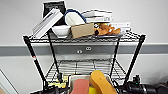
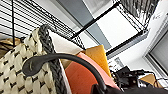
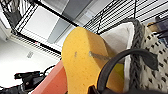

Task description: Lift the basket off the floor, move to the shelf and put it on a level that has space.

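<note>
Basket (image 1: 72, 79) was what I had up in front of the shelf (image 1: 82, 37), low in my head view and just short of the middle level (image 1: 82, 67). It was cream-white with low sides, and two big sponges stood in it: an orange-yellow one (image 1: 101, 82) leaning toward the rack and a salmon-pink one (image 1: 80, 87) beside it.

From the left wrist view I saw the woven wall of the basket (image 2: 15, 72) close up, with its dark braided rim, and the two sponges, pink (image 2: 80, 77) and yellow (image 2: 98, 56), rising behind it. The basket's black handle (image 2: 62, 58) arched across that picture. In the right wrist view the yellow sponge (image 3: 82, 60) loomed large, with the basket's white lining and braided edge (image 3: 136, 47) next to it.

My left gripper was nearly closed and my right one closed, each most likely on something it held.

The middle level was a flat wire grid. The top tier was crowded: a white bowl (image 1: 60, 30), a brown cardboard box (image 1: 82, 30), stacked books (image 1: 97, 15), a tilted white box (image 1: 47, 23), a dark packet (image 1: 53, 6) and some orange toy (image 1: 107, 29). Behind the rack I saw a pale wall with a grey band (image 1: 155, 47).
</note>
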Motion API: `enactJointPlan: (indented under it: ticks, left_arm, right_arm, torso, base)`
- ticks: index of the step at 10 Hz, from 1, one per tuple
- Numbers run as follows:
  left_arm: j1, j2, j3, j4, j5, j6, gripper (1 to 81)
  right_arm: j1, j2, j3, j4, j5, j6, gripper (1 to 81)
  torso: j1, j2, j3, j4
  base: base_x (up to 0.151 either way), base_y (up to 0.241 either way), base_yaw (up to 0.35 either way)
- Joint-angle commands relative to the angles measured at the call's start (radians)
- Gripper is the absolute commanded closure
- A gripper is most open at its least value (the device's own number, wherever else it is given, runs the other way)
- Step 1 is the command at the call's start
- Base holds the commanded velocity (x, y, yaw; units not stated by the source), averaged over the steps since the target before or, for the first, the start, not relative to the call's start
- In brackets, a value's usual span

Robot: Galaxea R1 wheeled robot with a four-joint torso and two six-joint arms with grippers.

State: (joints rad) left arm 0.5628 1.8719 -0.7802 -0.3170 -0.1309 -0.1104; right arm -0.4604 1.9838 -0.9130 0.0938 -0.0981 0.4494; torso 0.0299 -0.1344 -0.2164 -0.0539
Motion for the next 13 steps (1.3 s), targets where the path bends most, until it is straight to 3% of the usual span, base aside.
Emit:
enactJointPlan:
  ticks: [1, 8, 13]
  left_arm:
    - [-0.183, -0.040, 0.078, -0.040, 0.013, 0.006, 81.1]
    - [-0.355, -0.039, 0.085, -0.160, 0.077, 0.006, 81.1]
    - [-0.439, -0.031, 0.067, -0.198, 0.089, 0.006, 81.1]
  right_arm:
    - [0.183, -0.037, 0.068, 0.066, 0.008, 0.002, 81.1]
    - [0.346, -0.041, 0.082, 0.168, -0.057, 0.002, 81.1]
    - [0.433, -0.031, 0.068, 0.202, -0.068, 0.002, 81.1]
  torso:
    - [0.000, 0.000, 0.000, 0.000]
    - [0.000, 0.000, 0.000, 0.000]
    - [0.000, 0.000, 0.000, 0.000]
  base:
    - [0.000, 0.000, 0.000]
    - [0.000, 0.000, 0.000]
    - [0.000, 0.000, 0.000]
